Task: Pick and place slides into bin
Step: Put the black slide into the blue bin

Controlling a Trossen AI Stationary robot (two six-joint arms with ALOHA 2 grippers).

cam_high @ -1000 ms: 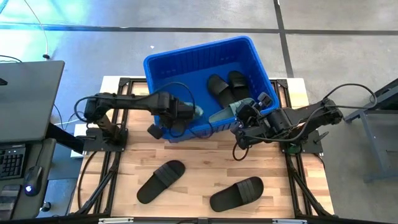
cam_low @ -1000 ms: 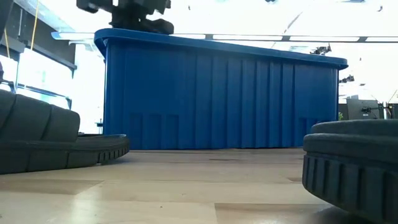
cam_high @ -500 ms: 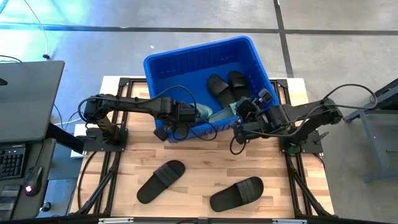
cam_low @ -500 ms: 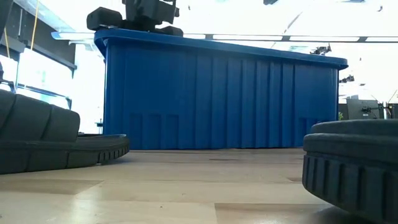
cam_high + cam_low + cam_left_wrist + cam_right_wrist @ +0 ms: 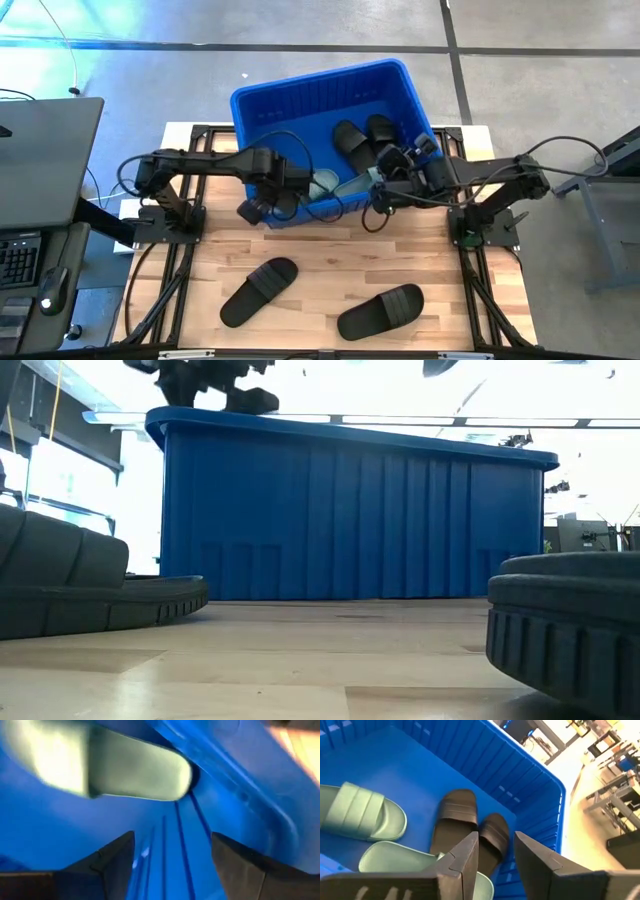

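Note:
The blue bin [image 5: 290,100] stands at the table's far middle. Two black slides [image 5: 350,135] [image 5: 383,130] lie on its floor. My left gripper [image 5: 303,185] hovers open over the bin's near left part. A pale green slide [image 5: 135,770] lies beyond its fingers, free of them, and shows again on the bin floor [image 5: 362,817]. My right gripper [image 5: 380,180] reaches over the bin's near rim, shut on a second green slide [image 5: 352,184]. Two more black slides [image 5: 258,290] [image 5: 380,311] lie flat on the table in front. My right gripper pinches the second green slide between its two fingers at one end [image 5: 482,885]; the fingers themselves hide the exact spot. The fingers slant down into the bin from its near right side. The slide sticks out sideways from them [image 5: 400,857], above the bin floor.
The bin's tall near wall [image 5: 350,520] rises between the table front and the arms. In the low view the two table slides [image 5: 80,590] [image 5: 570,625] loom near the camera. A desk with a keyboard [image 5: 20,255] stands left of the table.
My left gripper has opened and let go of its green slide, which now lies in the bin. My right gripper has carried its green slide toward the far edge, over the bin's near rim.

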